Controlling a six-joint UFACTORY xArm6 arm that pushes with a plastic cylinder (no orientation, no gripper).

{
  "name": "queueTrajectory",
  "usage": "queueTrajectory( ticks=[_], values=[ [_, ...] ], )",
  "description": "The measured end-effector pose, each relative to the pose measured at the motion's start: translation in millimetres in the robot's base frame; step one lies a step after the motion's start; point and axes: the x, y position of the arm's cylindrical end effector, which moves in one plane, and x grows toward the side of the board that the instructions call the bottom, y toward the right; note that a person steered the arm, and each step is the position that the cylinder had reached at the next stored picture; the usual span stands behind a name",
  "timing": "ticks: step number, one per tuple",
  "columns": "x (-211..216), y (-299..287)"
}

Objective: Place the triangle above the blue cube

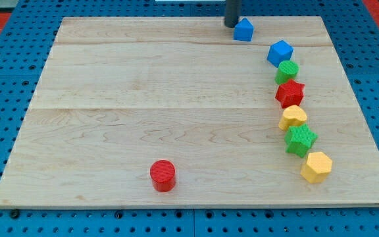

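The rod comes straight down from the top edge of the frame, right of centre; my tip (231, 25) sits just left of the blue triangle (243, 30), touching or nearly so; there are no fingers to spread or press, only the bare rod. The triangle lies upper left of the blue cube (279, 52), a little apart. Below the cube, a curved line runs down the board (143, 99): green cylinder (286, 70), red star (289, 93), yellow heart (293, 117), green star (300, 139), yellow hexagon (316, 166). A red cylinder (162, 175) stands alone at lower centre.

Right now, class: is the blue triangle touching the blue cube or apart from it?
Apart: bare wood shows between the blue triangle and the blue cube. My tip sits at the triangle's left.
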Motion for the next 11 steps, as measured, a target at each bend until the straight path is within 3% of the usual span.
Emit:
queueTrajectory(
  ticks=[1,2,3,4,5,7,9,10,11],
  values=[
    [15.0,40.6],
    [-13.5,46.8],
    [-11.5,-6.0],
    [-0.8,-17.9],
    [19.6,31.0],
    [10.5,-22.5],
    [44.6,42.7],
    [34.1,54.0],
    [2.1,9.7]
  ],
)
